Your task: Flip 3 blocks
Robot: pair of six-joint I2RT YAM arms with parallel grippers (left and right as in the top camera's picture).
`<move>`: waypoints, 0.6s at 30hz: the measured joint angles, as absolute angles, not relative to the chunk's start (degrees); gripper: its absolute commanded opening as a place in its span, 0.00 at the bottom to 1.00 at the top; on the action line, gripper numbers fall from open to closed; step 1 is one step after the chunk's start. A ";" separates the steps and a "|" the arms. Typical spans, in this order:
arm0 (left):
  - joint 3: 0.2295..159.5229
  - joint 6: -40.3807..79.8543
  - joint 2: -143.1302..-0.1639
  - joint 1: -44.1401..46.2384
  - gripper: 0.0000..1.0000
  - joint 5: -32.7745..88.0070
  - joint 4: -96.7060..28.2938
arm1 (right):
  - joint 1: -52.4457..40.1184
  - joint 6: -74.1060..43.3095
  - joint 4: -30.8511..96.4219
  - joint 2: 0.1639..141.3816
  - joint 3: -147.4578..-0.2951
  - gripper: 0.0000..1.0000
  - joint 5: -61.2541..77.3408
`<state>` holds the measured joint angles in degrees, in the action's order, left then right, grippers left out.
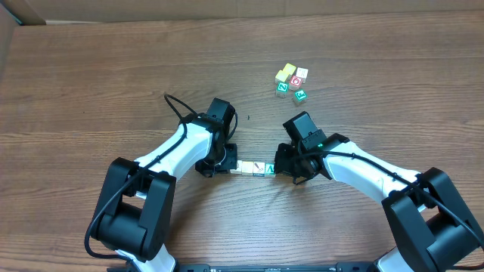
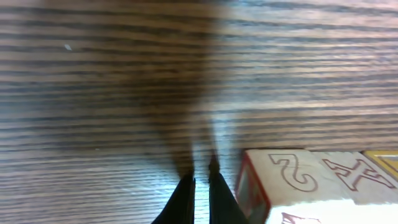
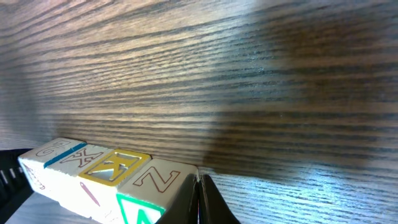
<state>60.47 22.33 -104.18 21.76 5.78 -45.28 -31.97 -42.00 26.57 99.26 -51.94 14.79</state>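
Wood-grain desk [image 1: 91, 75] carrying a row of blocks [image 1: 255, 167], set end to end near its front centre between the two arms. Left tool [image 2: 200, 186], fingers pressed together on nothing, sits just beside the row's left end. Right tool [image 3: 199, 196], likewise pressed together and empty, stands just beside the opposite end. A second group of blocks [image 1: 291, 81] lies well apart, farther back on the right.

Even overhead light leaves my table [image 1: 91, 75] bright and sharp. Both wrist views are soft: the shadow of my left claw [image 2: 201, 175] smears toward twelve o'clock, and that of my right claw [image 3: 199, 186] toward two.
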 measured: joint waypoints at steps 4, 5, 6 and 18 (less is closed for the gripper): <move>60.47 22.33 -104.18 21.76 0.04 5.10 -45.47 | -31.97 -42.04 26.02 99.26 -51.94 0.07 14.55; 60.47 22.33 -104.18 21.76 0.04 5.06 -45.60 | -31.97 -41.98 25.78 99.26 -51.94 0.08 14.48; 60.45 22.35 -104.18 21.76 0.04 4.89 -45.80 | -31.97 -42.00 25.52 99.26 -51.94 0.08 14.33; 60.45 23.62 -104.18 20.47 0.04 4.67 -46.50 | -31.86 -43.57 30.83 99.26 -51.81 0.08 15.00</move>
